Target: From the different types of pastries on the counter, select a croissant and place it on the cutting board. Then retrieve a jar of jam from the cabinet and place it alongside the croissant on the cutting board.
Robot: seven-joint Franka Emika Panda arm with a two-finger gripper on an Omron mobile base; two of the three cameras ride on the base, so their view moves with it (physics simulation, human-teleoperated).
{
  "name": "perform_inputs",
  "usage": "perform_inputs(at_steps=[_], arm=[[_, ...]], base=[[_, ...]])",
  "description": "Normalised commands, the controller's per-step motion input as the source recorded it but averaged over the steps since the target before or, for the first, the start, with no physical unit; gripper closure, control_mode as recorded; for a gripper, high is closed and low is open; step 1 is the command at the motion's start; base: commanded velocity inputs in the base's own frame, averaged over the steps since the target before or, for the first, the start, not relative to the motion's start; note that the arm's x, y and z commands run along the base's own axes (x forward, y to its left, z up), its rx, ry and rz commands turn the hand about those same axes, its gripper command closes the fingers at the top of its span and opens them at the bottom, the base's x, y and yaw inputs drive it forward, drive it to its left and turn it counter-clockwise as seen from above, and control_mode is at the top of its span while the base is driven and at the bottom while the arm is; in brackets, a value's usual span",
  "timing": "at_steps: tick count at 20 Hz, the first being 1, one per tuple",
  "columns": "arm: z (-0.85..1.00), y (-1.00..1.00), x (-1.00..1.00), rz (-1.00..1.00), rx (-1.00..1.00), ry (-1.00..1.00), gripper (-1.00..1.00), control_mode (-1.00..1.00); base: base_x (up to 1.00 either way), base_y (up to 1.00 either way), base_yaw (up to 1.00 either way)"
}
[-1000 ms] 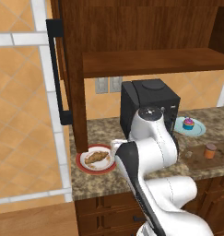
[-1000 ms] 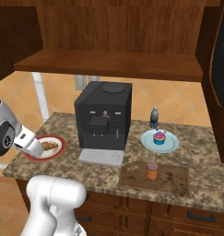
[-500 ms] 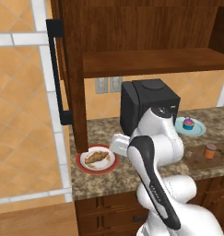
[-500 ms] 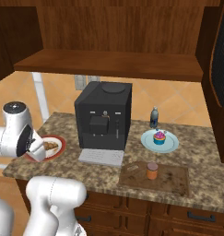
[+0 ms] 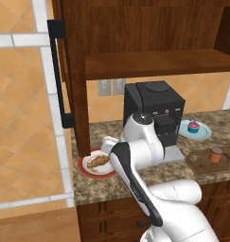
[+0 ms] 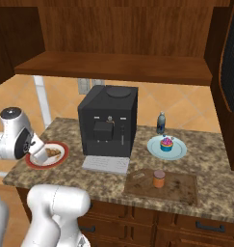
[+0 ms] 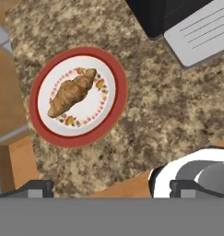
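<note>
The croissant (image 7: 72,92) lies golden-brown on a round white plate with a red rim (image 7: 76,140), at the left end of the counter (image 7: 168,115). My gripper (image 7: 111,189) hovers above it, open, with nothing between its fingertips (image 7: 32,188). From the right base view, the gripper (image 6: 40,155) hangs just over the plate's near edge (image 6: 36,164), beside the croissant (image 6: 54,153). The jar of jam (image 6: 159,178) stands upright on the cutting board (image 6: 183,189). The cupcake (image 6: 166,143) sits on a blue plate. The cabinet door (image 5: 57,71) stands open at the left.
A black coffee machine (image 6: 109,125) stands between the red-rimmed plate and the cutting board, with a grey tray (image 6: 106,165) in front of it. A small dark bottle (image 6: 161,123) is behind the blue plate (image 6: 178,152). A wooden shelf (image 5: 154,64) overhangs the counter.
The arm has risen at the elbow, and the hand has shifted slightly right over the croissant's plate. The gripper has stayed open, and the objects have not moved.
</note>
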Motion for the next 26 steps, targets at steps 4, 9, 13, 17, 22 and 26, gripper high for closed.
perform_inputs(at_steps=[4,9,13,17,22,26], arm=[[0.00,-0.01,0.28,0.00,0.00,0.01,-1.00,-1.00],[-0.26,0.16,0.20,-0.17,0.00,-0.03,-1.00,-1.00],[-0.04,0.00,0.35,-0.16,0.01,0.05,-1.00,-1.00],[0.00,-0.16,0.49,-0.06,0.07,0.34,-1.00,-1.00],[-0.13,0.35,0.40,-0.07,0.01,0.25,-1.00,-1.00],[-0.09,0.23,0.15,-0.05,-0.03,0.05,-1.00,-1.00]], base=[[0.00,0.00,0.00],[0.00,0.00,0.00],[0.00,0.00,0.00],[0.00,0.00,0.00],[0.00,0.00,0.00],[0.00,0.00,0.00]])
